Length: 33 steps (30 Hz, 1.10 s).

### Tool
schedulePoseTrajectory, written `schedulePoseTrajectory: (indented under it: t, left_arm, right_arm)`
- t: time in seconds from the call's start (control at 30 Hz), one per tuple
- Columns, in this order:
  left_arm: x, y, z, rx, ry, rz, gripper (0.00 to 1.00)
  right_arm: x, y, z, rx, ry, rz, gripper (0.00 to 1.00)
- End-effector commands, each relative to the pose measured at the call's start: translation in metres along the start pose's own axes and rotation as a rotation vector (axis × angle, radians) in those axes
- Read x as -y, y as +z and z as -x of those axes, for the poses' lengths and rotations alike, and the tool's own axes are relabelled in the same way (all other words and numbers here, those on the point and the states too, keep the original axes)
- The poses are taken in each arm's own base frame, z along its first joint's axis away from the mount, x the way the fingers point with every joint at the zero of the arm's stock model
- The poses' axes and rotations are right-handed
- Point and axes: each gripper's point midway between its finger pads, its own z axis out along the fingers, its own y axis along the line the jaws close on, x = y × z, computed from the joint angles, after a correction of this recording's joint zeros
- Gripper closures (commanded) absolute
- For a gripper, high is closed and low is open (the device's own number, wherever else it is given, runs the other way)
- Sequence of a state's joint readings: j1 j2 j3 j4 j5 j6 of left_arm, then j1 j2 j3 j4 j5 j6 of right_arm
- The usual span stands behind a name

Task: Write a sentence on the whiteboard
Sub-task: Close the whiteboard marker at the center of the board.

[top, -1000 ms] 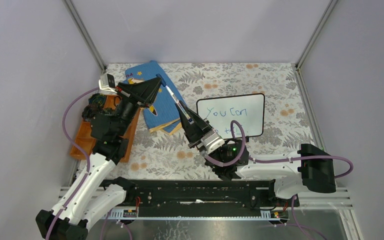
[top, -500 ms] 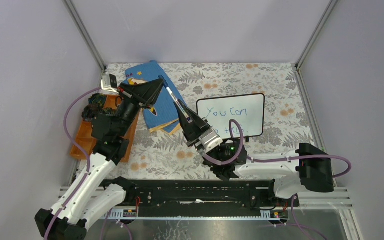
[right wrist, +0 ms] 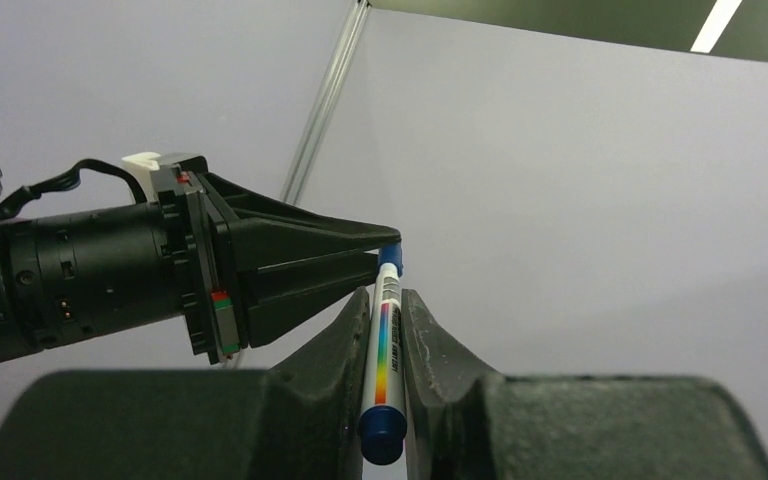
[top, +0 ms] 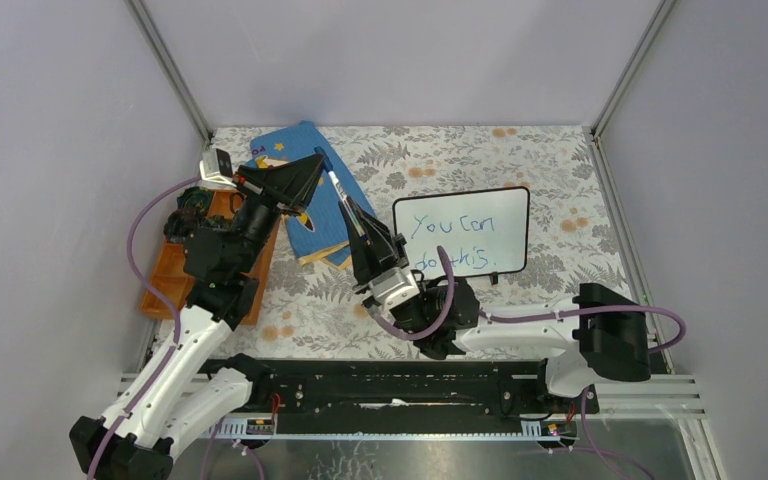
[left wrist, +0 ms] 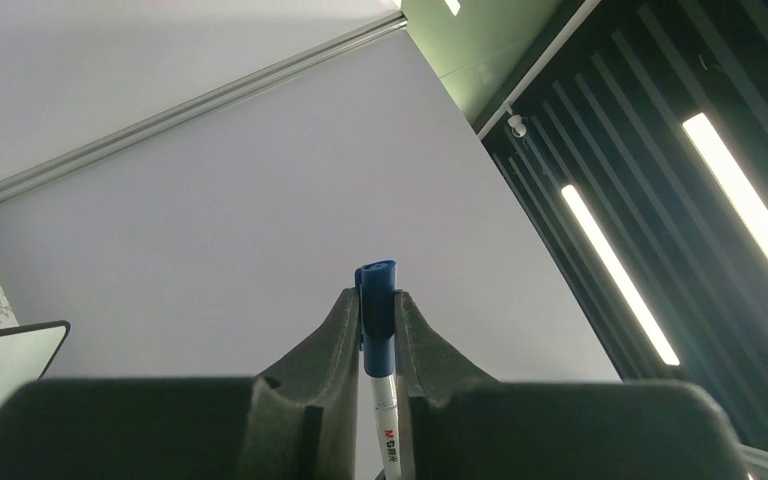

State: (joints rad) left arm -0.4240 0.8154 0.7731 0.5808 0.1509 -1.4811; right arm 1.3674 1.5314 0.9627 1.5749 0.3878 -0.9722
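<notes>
Writing looks done: the sentence (top: 457,243), "You can do this", sits on the whiteboard (top: 508,212), mid-table, right of the blue cloth. What's left, I'd judge: recap the pen (top: 338,190). Your right claw (top: 353,213) pinches the barrel and points up-left. Your left claw (top: 318,165) is clamped on the blue cap (left wrist: 376,285), tip to tip w/ the right.

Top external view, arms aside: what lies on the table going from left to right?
From the left: orange tray → blue folded cloth → whiteboard.
</notes>
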Motion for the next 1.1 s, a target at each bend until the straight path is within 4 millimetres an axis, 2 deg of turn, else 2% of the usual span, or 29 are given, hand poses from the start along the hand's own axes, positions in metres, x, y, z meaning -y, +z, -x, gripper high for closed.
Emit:
schedulePoseTrajectory:
  t: [0.0,0.27,0.53,0.87,1.07]
  left_arm:
    - [0.009,-0.002,-0.014,-0.065,0.014,-0.037,1.00]
    - [0.007,-0.001,-0.022,-0.096,0.002,-0.036,1.00]
    - [0.006,-0.003,-0.026,-0.104,-0.001,-0.034,1.00]
    - [0.017,0.002,-0.023,-0.093,0.051,-0.054,1.00]
    - [0.026,0.011,-0.022,-0.096,0.095,-0.078,1.00]
  right_arm:
    - [0.021,0.012,0.029,0.114,-0.062,-0.097,1.00]
    - [0.018,0.011,0.024,0.102,-0.077,-0.095,1.00]
    - [0.023,0.011,0.028,0.108,-0.070,-0.101,1.00]
    - [0.056,0.008,0.028,0.086,0.245,-0.194,1.00]
    - [0.065,0.008,0.025,0.071,0.403,-0.238,1.00]
